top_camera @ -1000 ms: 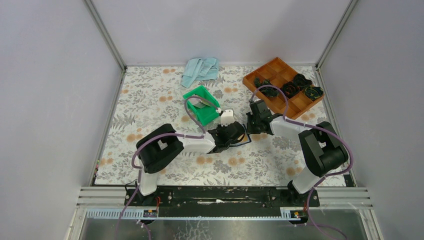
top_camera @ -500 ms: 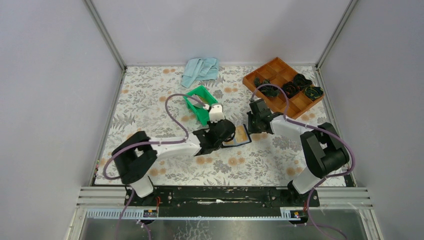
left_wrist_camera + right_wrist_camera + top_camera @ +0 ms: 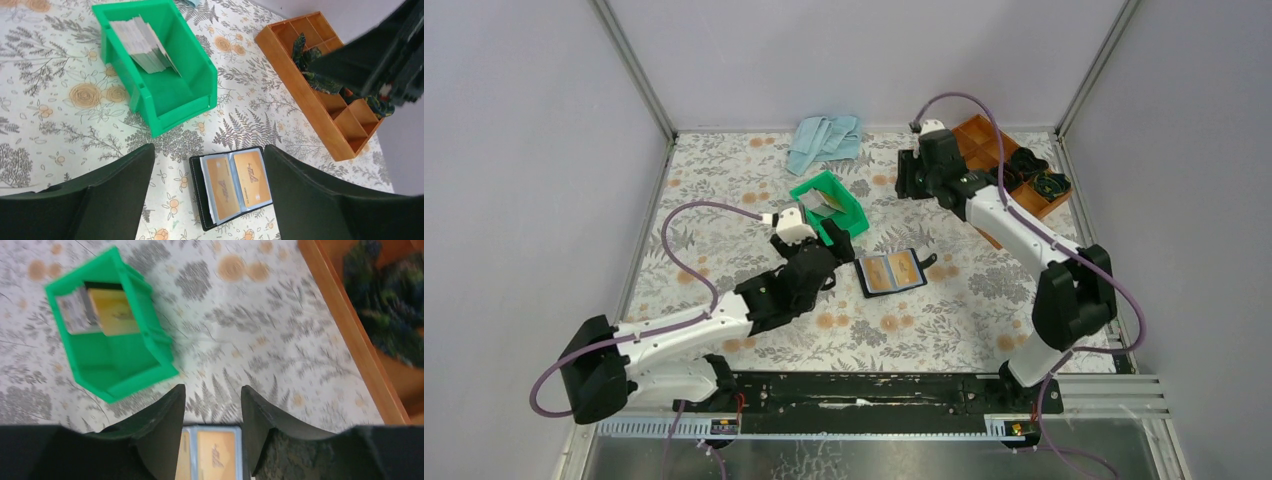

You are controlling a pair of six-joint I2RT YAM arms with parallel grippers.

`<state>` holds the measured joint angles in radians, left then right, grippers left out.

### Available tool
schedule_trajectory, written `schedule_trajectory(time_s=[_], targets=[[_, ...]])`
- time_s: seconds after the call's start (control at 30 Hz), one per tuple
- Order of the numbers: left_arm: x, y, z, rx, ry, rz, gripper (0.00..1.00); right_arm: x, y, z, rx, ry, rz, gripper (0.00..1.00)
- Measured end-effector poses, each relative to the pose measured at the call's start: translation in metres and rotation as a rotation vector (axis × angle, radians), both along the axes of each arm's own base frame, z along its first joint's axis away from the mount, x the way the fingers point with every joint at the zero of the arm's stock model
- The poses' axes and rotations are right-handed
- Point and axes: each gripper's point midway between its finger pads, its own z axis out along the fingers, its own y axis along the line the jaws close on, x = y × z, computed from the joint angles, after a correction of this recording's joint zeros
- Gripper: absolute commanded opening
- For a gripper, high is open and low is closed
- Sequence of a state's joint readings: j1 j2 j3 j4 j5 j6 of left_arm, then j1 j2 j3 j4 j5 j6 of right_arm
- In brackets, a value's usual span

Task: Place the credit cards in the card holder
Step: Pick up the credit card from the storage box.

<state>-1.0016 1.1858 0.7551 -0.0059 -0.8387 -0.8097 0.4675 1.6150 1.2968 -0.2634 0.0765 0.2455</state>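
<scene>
The credit cards are sitting in two places. Two tan-gold rectangular cards [image 3: 880,273] [image 3: 221,186] are lying side by side in the small black folding card holder [image 3: 891,272] [image 3: 200,197] [image 3: 212,452]. The holder is lying opened flat near the middle of the floral-patterned tabletop [image 3: 724,200], its small closure tab [image 3: 929,262] pointing toward 3 o'clock. A stack of further thin cards [image 3: 824,206] [image 3: 142,42] [image 3: 100,312], greyish along their edges with a gold face showing in the right wrist view, is leaning inside the open green plastic bin [image 3: 849,212] [image 3: 180,107] [image 3: 125,375]. That bin is standing just at 11 o'clock of the holder, apart from it.

The left end effector [image 3: 839,250] [image 3: 209,152] is hovering at 9 o'clock of the holder, between it and the bin's near corner. Its two black fingers [image 3: 110,190] are standing wide apart, gripping nothing; the holder is showing in the gap between them. The right end effector [image 3: 907,175] [image 3: 212,390] is hanging toward 12 o'clock of the holder, well apart from it and looking down on it from above. Its fingers [image 3: 165,415] are also standing apart with nothing between them.

A brown wooden compartment tray [image 3: 984,125] [image 3: 310,95] [image 3: 345,330] is sitting in the tabletop's 1 o'clock corner, with dark tangled items [image 3: 1029,165] filling some of its cells. A crumpled light-blue cloth [image 3: 824,140] is lying at the 12 o'clock edge, beyond the bin.
</scene>
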Motion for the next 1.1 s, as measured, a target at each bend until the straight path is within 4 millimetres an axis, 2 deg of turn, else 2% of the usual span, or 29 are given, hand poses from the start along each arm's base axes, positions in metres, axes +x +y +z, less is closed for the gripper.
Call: schedule_trajectory(time_s=[0.07,0.2,0.37,0.57,0.67,0.9,1.1], targets=[[-0.002,0.008,0.000,-0.001,-0.006,0.005,1.00,0.016,0.015,0.013,0.014,-0.028,0.038,0.59],[-0.007,0.017,-0.002,0.002,-0.024,-0.011,1.00,0.036,0.051,0.015,0.010,-0.049,0.142,0.61],[-0.009,0.020,0.011,-0.027,-0.088,-0.056,1.00,0.042,0.086,0.012,0.003,-0.066,0.276,0.59],[0.007,0.034,0.016,-0.064,-0.106,-0.046,1.00,0.062,0.121,0.035,0.032,-0.133,0.376,0.55],[0.017,0.044,0.011,-0.096,-0.087,-0.029,1.00,0.067,0.138,0.034,0.031,-0.147,0.413,0.56],[0.037,0.066,-0.003,-0.182,-0.016,-0.003,1.00,0.061,0.178,-0.011,0.004,-0.064,0.516,0.58],[0.040,0.071,-0.008,-0.220,0.015,0.001,1.00,0.061,0.184,-0.046,-0.021,0.017,0.544,0.59]])
